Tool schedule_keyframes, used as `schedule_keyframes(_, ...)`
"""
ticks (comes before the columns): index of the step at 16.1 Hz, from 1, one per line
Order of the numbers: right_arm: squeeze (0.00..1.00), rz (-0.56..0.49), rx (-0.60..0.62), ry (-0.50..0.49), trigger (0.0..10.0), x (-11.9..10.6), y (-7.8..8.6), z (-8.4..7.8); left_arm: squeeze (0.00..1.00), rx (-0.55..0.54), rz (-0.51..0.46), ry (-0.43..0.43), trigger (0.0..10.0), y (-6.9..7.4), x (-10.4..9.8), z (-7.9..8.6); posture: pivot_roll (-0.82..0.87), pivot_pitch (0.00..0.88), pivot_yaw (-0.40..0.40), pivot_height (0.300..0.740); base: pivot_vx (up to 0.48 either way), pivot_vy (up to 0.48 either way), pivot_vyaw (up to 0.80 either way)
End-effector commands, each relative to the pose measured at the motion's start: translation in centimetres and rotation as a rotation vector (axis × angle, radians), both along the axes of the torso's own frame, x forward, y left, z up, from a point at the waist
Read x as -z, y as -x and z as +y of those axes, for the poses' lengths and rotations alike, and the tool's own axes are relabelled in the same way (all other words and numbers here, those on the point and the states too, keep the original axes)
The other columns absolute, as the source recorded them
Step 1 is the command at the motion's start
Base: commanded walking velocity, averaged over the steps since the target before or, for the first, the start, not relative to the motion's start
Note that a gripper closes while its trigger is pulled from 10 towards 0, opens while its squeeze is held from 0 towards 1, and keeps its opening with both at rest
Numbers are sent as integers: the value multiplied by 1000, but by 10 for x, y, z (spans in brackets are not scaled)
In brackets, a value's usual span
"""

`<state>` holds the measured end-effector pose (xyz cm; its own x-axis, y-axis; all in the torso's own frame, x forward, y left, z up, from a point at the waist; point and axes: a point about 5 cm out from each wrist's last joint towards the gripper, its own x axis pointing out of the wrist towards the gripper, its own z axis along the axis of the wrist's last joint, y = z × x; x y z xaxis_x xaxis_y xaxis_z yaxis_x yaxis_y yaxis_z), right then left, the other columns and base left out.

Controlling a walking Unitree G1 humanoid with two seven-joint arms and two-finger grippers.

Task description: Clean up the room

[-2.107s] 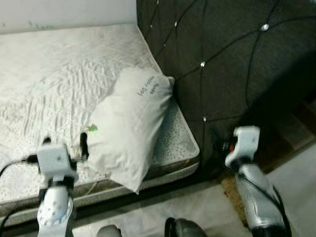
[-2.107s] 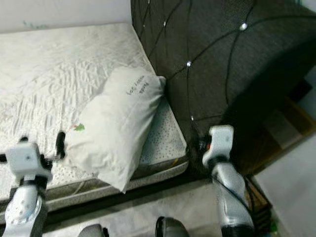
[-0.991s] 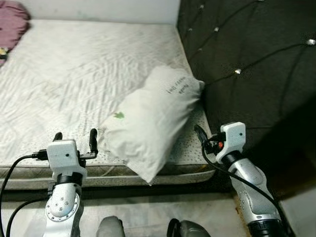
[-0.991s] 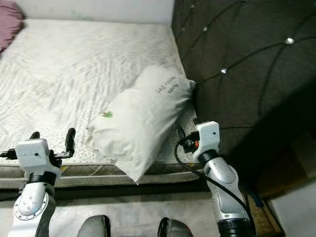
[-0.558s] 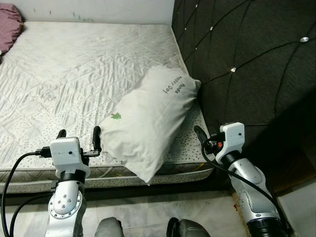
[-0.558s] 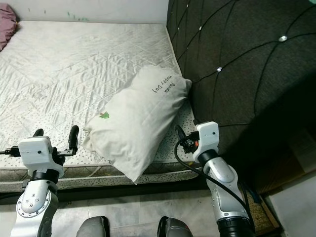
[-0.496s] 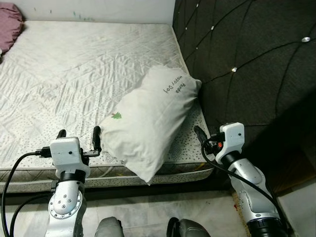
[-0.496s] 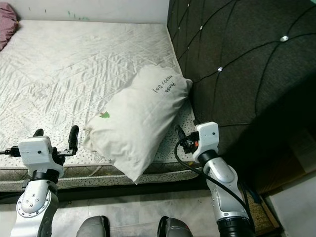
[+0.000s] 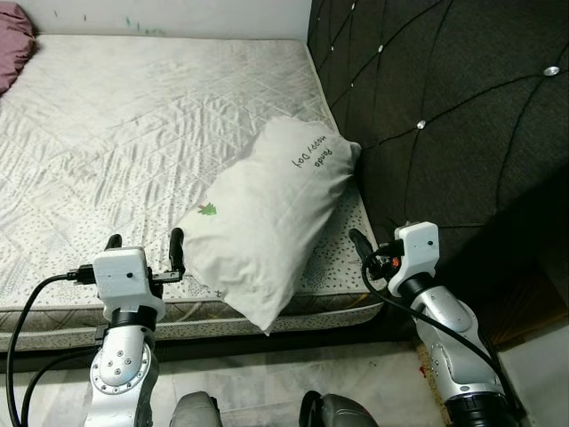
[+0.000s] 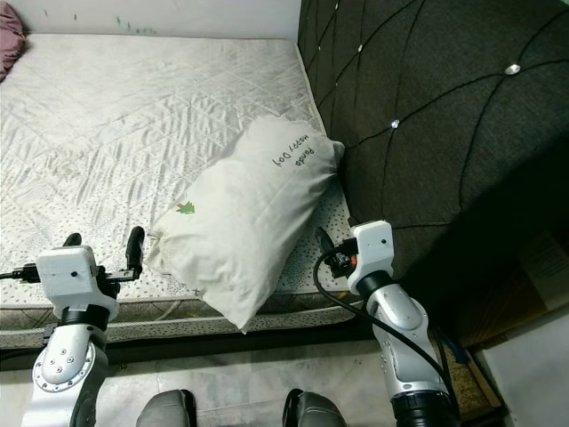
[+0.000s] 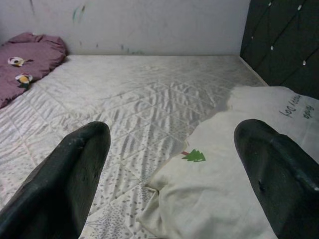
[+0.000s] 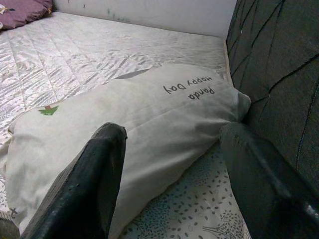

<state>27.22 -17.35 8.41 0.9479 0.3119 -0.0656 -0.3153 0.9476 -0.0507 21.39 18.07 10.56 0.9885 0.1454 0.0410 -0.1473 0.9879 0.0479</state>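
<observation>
The left gripper (image 9: pixel 143 242) hovers with fingers spread just left of the pillow (image 9: pixel 267 231). The right gripper (image 12: pixel 172 164), fingers also apart, sits just right of the pillow, which lies on the mattress (image 9: pixel 133 133) against the headboard (image 9: pixel 444 116).

Head views overhead, wrist views low, sharing pillow (image 9: pixel 267 222)

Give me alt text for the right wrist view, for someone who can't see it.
A white pillow printed with "Panda Happy Day" and a small green tree lies on a bare quilted mattress against a dark tufted headboard. The right hand is open, its two black fingers framing the pillow.
</observation>
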Motion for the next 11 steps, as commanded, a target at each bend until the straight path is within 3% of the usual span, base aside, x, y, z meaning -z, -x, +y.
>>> schedule_keyframes(1, 0, 4, 1, 10, 10000, -1, -2, -2, 0, -6, 16, -2, 10000, 1, 3, 0, 18, 103, -75, 740, 0, 0, 0)
schedule_keyframes(7, 0, 4, -2, 7, 10000, -1, -2, -3, 0, -51, 29, 3, 10000, 0, 4, 3, 15, 108, -75, 670, 0, 0, 0)
schedule_keyframes(11, 0, 8, -1, 12, 10000, -1, -3, -4, 0, -50, 5, 27, 10000, 0, 1, 4, 11, 111, -79, 670, 0, 0, 0)
